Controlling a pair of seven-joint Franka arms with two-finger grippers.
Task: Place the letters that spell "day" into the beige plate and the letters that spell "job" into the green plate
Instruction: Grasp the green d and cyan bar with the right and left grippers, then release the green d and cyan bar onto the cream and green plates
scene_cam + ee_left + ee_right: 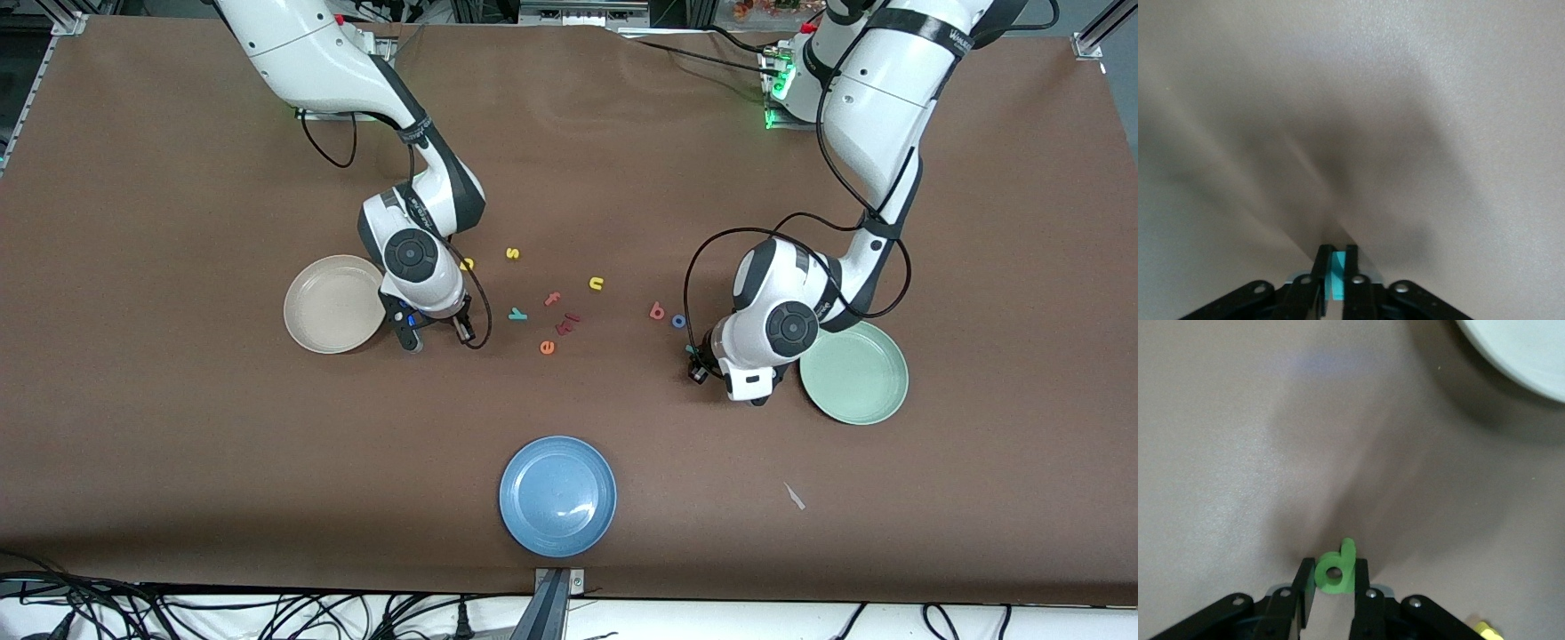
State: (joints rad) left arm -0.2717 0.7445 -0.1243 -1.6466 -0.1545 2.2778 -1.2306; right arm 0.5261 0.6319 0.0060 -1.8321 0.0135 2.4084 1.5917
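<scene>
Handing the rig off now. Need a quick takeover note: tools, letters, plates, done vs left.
Left tool: shut on the teal j, low over the table beside the green plate.
Right tool: shut on the green d, beside the beige plate.
On the table: yellow a by the right arm's wrist, teal y, red b with blue o beside it.
Done: nothing; both plates hold no letters.
Left: d, a, y into beige; j, o, b into green. Leave s, n, f, e.
</scene>
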